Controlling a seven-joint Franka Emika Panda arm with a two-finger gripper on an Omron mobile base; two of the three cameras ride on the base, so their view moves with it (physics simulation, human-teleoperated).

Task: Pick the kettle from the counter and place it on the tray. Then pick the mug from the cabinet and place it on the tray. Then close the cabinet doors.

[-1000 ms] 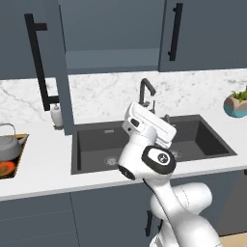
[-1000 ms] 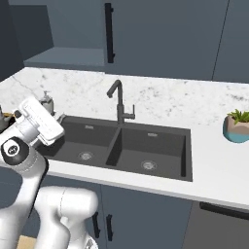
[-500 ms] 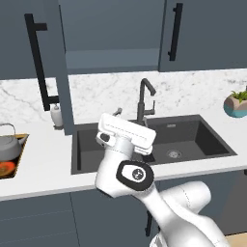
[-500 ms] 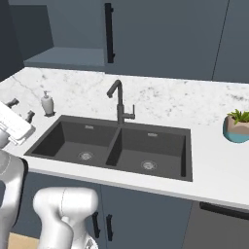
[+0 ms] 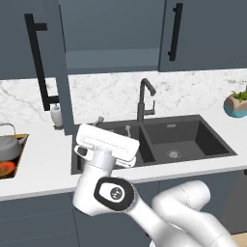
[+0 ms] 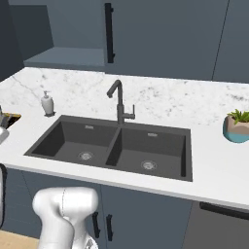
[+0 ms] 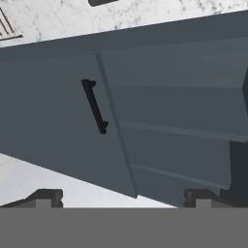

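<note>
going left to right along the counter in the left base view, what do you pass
kettle on the tray → soap bottle → tap → right sink basin → potted plant

Gripper (image 7: pixel 121 196) wide open, empty

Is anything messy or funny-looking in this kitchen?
Nothing is spilled or broken. One thing stands out: the cabinet door over the counter hangs wide open, showing the shelf inside. The kettle sits on the tray at the left, and the soap bottle stands upright by the sink.
</note>
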